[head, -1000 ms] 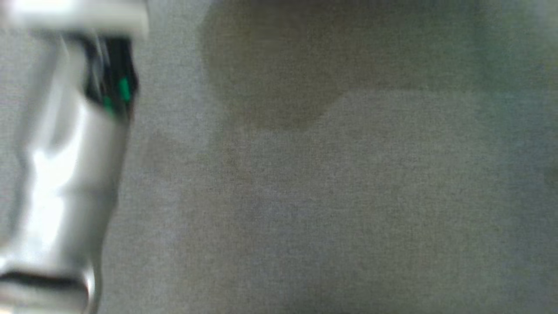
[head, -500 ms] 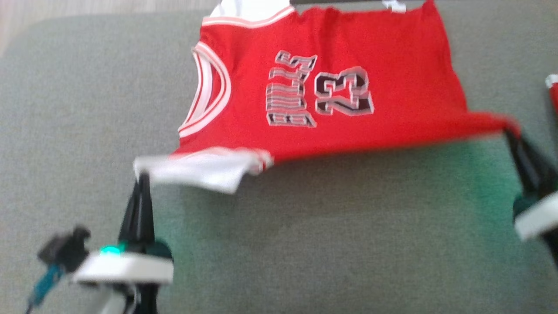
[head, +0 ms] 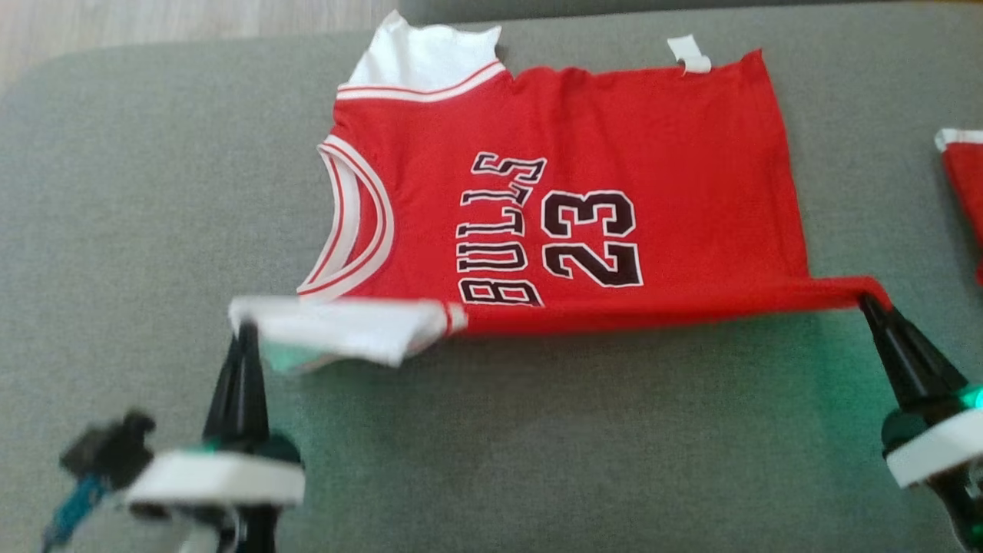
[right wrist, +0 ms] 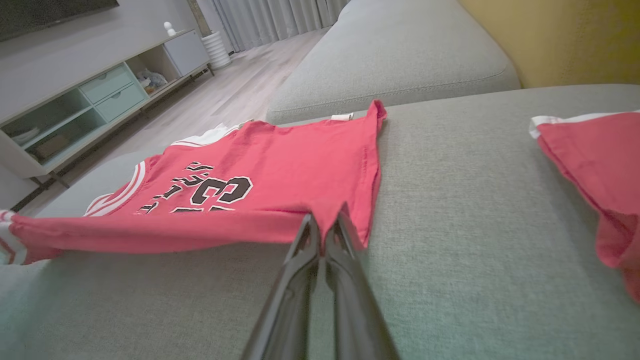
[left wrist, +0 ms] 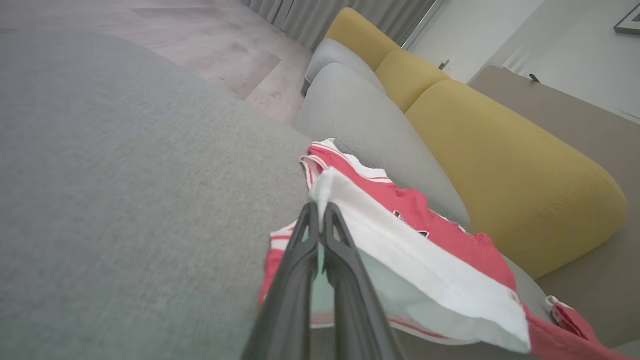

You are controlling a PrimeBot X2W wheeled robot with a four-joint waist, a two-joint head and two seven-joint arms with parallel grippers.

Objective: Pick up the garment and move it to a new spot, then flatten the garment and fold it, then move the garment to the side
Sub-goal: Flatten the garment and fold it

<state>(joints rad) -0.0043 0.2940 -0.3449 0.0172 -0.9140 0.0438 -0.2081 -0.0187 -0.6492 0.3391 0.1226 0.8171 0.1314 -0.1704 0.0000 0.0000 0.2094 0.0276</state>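
A red basketball jersey (head: 653,184) with white trim and "BULLS 23" lies spread on the grey sofa cushion (head: 537,445), its near edge lifted off the surface. My left gripper (head: 246,329) is shut on the white shoulder corner (left wrist: 350,210) at the near left. My right gripper (head: 868,301) is shut on the red hem corner (right wrist: 325,212) at the near right. The edge between them hangs stretched as a band. The far edge of the jersey (right wrist: 280,155) rests flat on the cushion.
A second red garment (head: 968,192) with white trim lies at the right edge of the cushion. Yellow back cushions (left wrist: 500,160) and a pale grey seat (right wrist: 395,55) lie beyond. Wood floor (head: 153,23) and a TV cabinet (right wrist: 90,105) are past the sofa's far left.
The head camera swung from a blurred close view of cushion and forearm to the jersey. Since half a second ago the jersey sits lower in the picture, both grippers holding its near corners.
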